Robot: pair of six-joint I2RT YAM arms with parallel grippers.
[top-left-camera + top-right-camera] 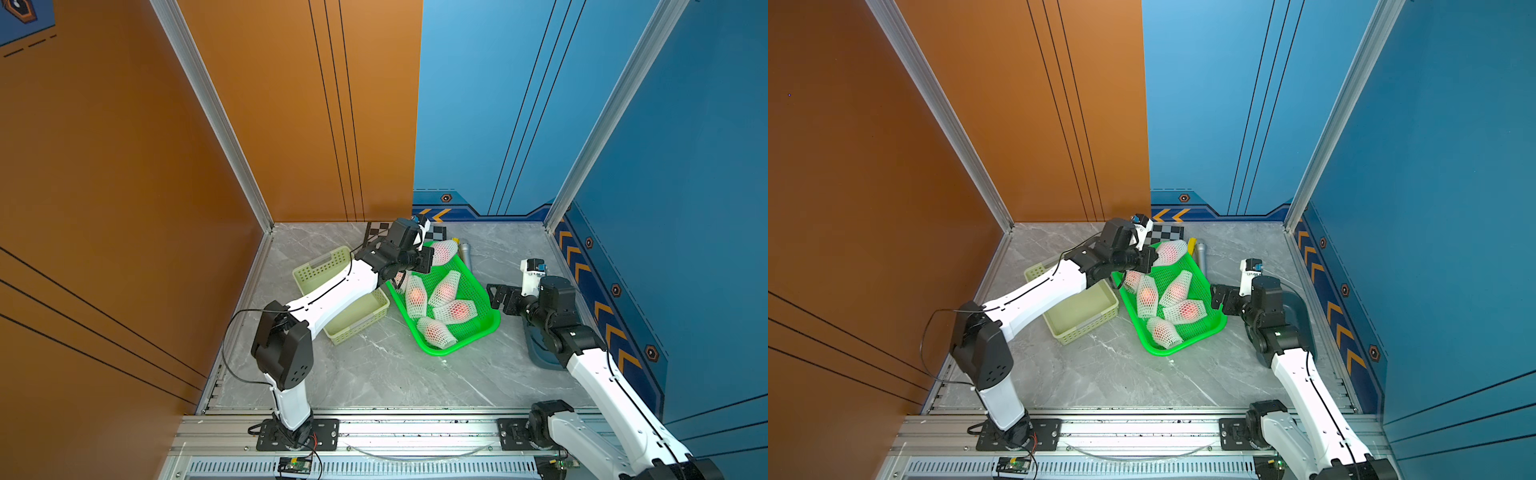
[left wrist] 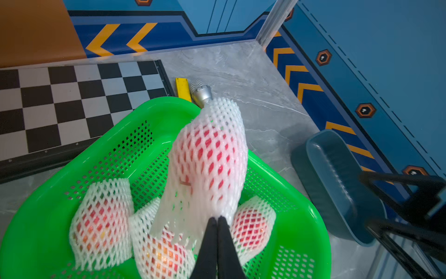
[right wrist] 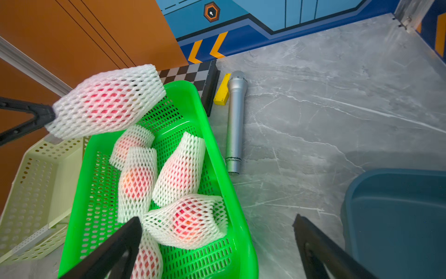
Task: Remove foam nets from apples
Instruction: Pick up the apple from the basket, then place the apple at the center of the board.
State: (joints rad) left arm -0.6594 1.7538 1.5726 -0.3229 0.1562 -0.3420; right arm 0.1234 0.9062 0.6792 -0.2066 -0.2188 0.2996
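A green perforated basket [image 1: 437,352] [image 1: 1163,353] holds several apples wrapped in white foam nets [image 1: 444,289] [image 3: 179,174]. One netted apple [image 1: 444,251] [image 1: 1170,252] [image 2: 210,157] [image 3: 108,101] hangs above the basket's far end. My left gripper [image 1: 428,259] [image 2: 217,218] is shut on the flattened end of its foam net, and the red apple shows through the mesh. My right gripper [image 1: 496,297] [image 3: 217,218] stands open just off the basket's right rim with nothing between its fingers.
A cream perforated basket [image 1: 357,320] lies left of the green one, partly under my left arm. A silver microphone [image 3: 235,125] and a yellow block [image 3: 222,89] lie beyond the basket, by a checkerboard [image 2: 72,96]. A blue-grey bin [image 3: 398,217] sits under my right arm.
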